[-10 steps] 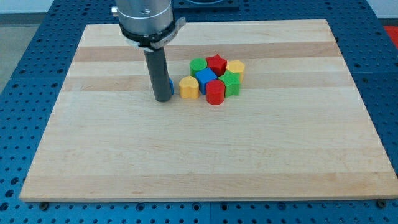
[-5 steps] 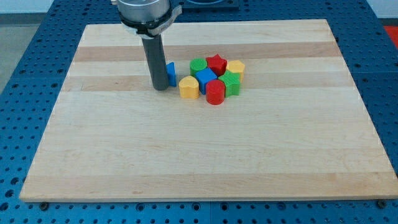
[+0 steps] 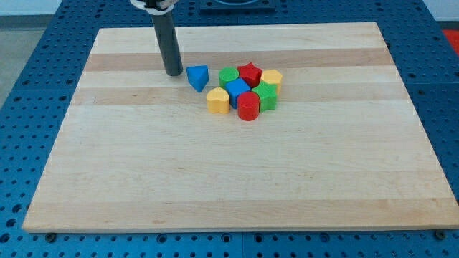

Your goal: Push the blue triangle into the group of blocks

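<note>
My tip (image 3: 173,74) rests on the wooden board (image 3: 229,179), toward its far left. The blue triangle (image 3: 198,77) sits just right of my tip, not touching it. Right of the triangle is the group. The yellow block (image 3: 218,101) is at its near left. The green block (image 3: 229,74) is behind that, and the red star (image 3: 249,72) is farther right.

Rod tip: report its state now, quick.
My tip: no hand fitted, holding nothing, resting on the wooden board, just to the view's left of the blue triangle block, apparently not touching it.
</note>
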Robot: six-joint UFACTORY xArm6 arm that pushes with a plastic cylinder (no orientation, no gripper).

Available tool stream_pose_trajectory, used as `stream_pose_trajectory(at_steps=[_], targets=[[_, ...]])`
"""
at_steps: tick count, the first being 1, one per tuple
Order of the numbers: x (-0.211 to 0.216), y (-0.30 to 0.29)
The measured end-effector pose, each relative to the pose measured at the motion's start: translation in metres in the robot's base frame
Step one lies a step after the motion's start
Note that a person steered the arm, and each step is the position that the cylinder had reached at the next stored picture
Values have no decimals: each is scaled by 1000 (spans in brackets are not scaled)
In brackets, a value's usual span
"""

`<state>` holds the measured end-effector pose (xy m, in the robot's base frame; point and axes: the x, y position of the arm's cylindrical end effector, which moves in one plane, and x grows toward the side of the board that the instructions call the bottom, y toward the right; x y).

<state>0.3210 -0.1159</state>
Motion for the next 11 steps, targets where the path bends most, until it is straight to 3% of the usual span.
stream_pose_trajectory(at_steps=[1, 8, 10, 11], targets=[[-12, 8], [52, 23], [21, 16], [26, 17]])
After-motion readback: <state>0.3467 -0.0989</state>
